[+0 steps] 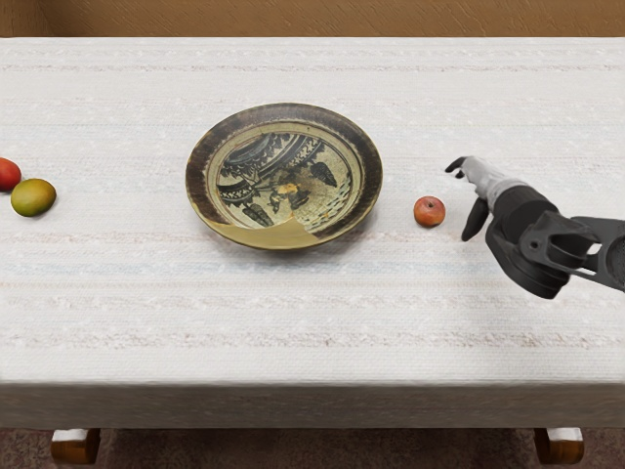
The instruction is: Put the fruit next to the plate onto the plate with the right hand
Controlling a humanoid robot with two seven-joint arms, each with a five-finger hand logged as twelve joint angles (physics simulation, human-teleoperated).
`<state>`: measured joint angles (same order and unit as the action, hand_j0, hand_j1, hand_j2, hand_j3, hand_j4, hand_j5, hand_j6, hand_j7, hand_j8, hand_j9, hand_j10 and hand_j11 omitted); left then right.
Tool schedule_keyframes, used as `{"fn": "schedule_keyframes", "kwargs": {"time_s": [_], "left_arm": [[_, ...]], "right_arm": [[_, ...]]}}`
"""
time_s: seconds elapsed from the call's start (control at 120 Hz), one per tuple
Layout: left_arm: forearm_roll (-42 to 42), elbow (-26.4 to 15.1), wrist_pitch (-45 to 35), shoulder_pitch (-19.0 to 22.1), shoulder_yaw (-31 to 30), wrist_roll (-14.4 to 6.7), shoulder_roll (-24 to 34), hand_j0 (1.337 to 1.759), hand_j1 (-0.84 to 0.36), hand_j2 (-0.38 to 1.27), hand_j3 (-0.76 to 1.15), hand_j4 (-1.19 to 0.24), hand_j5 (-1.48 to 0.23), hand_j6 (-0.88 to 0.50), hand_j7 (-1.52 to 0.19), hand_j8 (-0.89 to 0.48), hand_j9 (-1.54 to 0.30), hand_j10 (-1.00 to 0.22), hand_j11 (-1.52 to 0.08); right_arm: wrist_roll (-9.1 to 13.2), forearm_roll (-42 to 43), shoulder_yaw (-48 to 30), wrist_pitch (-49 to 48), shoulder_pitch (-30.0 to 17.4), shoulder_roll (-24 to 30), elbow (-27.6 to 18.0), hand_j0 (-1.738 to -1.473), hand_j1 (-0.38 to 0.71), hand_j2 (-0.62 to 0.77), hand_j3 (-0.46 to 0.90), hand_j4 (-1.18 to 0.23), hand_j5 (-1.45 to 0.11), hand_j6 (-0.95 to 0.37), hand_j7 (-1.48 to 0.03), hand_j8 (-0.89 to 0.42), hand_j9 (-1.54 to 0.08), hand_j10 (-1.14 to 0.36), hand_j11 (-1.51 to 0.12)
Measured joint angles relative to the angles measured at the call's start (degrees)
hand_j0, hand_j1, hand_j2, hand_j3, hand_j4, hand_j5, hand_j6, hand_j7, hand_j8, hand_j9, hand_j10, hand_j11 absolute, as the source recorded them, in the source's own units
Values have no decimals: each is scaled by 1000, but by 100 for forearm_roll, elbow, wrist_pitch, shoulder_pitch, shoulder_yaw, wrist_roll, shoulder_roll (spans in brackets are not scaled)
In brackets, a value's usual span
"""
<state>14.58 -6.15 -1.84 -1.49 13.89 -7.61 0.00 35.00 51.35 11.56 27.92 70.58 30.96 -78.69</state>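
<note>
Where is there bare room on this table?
Free: the front strip below the plate, and between plate and the yellow-green fruit at left. Crowded: right of the plate, around the red fruit and right hand.

Soft, even light fell from above on the pale, woven-textured table (pixel 312 322), which rendered bright and matte. Only a thin, faint shadow lay under the near rim of the round, dark-rimmed painted ceramic plate (pixel 197 176) and beneath the small round red fruit (pixel 429 211). The black-and-grey right hand (pixel 483 191) showed as nearly flat dark. The whole picture was slightly soft, its fine texture smeared; the table's edges ran straight.
</note>
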Motion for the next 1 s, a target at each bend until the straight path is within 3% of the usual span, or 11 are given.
{"fn": "schedule_keyframes", "kwargs": {"time_s": [0.358,0.575,1.0], "left_arm": [[-2,0,0,0,3,0,0,1658,349,0,0,-1,0,-1,0,-1,0,0,0],[-4,0,0,9,3,1,0,1658,349,0,0,-1,0,-1,0,-1,0,0,0],[-6,0,0,9,2,0,0,1658,349,0,0,-1,0,-1,0,-1,0,0,0]], "right_arm": [[0,229,72,414,-287,-573,550,-1658,-25,-52,0,-274,-354,-275,-353,-274,-354,-274,-353],[0,179,10,411,-286,-644,538,-1658,-14,-54,0,-283,-365,-284,-365,-283,-365,-282,-365],[0,-16,-62,296,-278,-866,569,-1658,142,-80,0,-412,-534,-413,-534,-412,-534,-412,-534]]}}
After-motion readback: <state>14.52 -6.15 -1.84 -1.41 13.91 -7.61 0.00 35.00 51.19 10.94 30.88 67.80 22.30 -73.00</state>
